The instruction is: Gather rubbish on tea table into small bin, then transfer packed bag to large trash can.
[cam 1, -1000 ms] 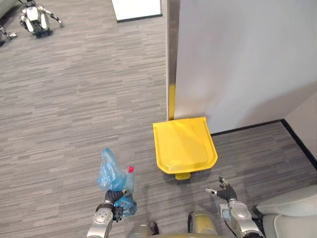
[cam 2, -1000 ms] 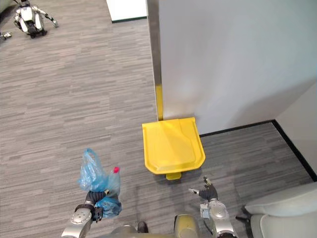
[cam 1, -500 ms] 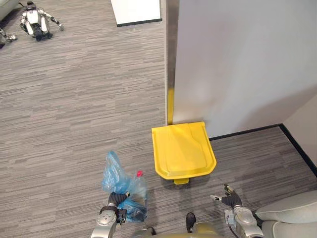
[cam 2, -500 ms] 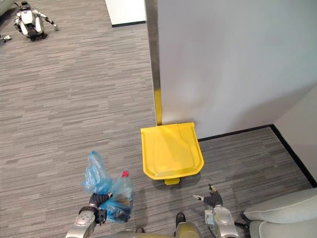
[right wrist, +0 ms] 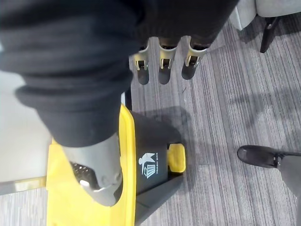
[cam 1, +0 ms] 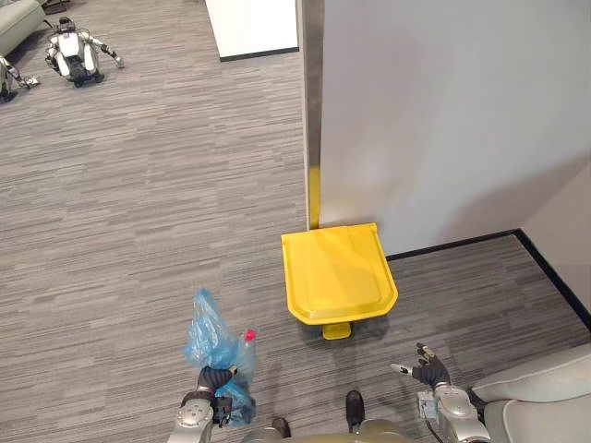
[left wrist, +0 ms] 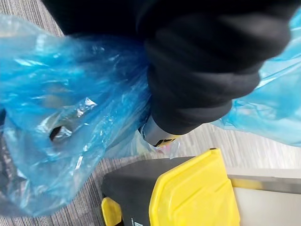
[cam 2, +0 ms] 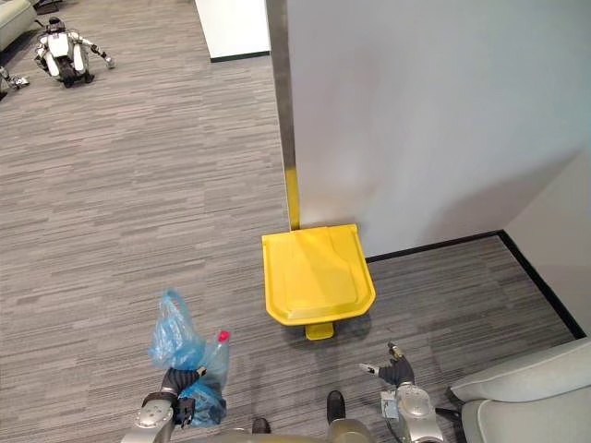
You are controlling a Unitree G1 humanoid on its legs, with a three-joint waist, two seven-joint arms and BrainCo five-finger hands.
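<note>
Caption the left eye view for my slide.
Left robot hand grips a blue rubbish bag near the closed yellow-lidded trash can; right robot hand open.

Both arms low out front
yeah, left hand (cam 1: 212,380) is fisted round the bag (cam 1: 207,340), right hand (cam 1: 427,371) hangs with fingers straight

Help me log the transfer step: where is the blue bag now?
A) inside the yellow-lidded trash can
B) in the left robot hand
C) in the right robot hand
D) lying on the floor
B: the left robot hand is curled round the blue bag, apart from the closed yellow-lidded trash can; the right robot hand is open.
</note>
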